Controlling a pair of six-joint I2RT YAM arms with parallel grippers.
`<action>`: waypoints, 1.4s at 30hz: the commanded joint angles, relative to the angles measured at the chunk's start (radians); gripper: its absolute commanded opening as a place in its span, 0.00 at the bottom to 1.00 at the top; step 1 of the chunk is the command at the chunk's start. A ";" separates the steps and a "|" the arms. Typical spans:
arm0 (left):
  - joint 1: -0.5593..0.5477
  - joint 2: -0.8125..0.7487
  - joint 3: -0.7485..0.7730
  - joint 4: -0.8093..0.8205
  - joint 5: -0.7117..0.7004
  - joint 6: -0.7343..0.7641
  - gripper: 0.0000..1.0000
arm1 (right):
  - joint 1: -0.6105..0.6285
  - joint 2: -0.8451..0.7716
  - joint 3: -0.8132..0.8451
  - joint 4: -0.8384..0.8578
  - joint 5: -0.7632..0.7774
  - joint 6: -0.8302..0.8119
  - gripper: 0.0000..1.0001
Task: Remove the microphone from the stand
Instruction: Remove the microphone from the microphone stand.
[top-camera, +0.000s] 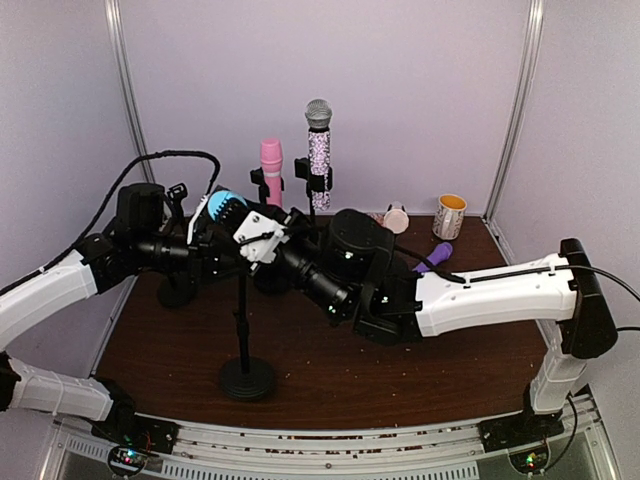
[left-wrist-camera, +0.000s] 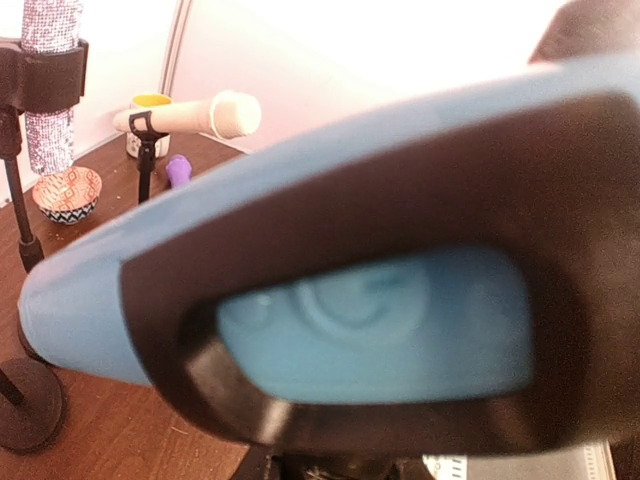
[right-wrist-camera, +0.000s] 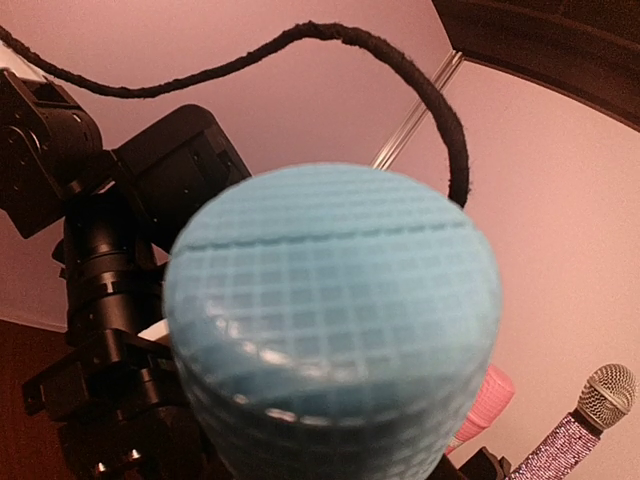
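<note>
A blue microphone (top-camera: 226, 207) sits tilted atop the near black stand (top-camera: 246, 376). Both grippers meet at it. In the top view my right gripper (top-camera: 260, 240) has its white fingers closed round the microphone's body just below the head. The right wrist view is filled by the blue mesh head (right-wrist-camera: 335, 320), which hides the fingers. My left gripper (top-camera: 212, 246) is against the microphone from the left. The left wrist view is filled by the microphone's blue and black body (left-wrist-camera: 370, 320), and its fingers are hidden.
A pink microphone (top-camera: 271, 160) and a glittery one with a silver head (top-camera: 319, 150) stand on stands at the back. A beige microphone (top-camera: 397, 218), a yellow-rimmed mug (top-camera: 449, 215) and a purple microphone (top-camera: 433, 258) are at the back right. A patterned bowl (left-wrist-camera: 67, 192) shows.
</note>
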 joint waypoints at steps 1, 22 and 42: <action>0.033 0.040 0.026 0.004 -0.111 -0.129 0.00 | 0.060 -0.020 0.074 0.154 -0.040 -0.085 0.04; 0.059 0.066 0.020 0.037 -0.099 -0.118 0.00 | 0.145 -0.002 0.147 0.169 -0.096 -0.291 0.00; 0.067 0.080 0.047 0.030 -0.097 -0.081 0.00 | 0.209 0.009 0.159 0.170 -0.122 -0.386 0.00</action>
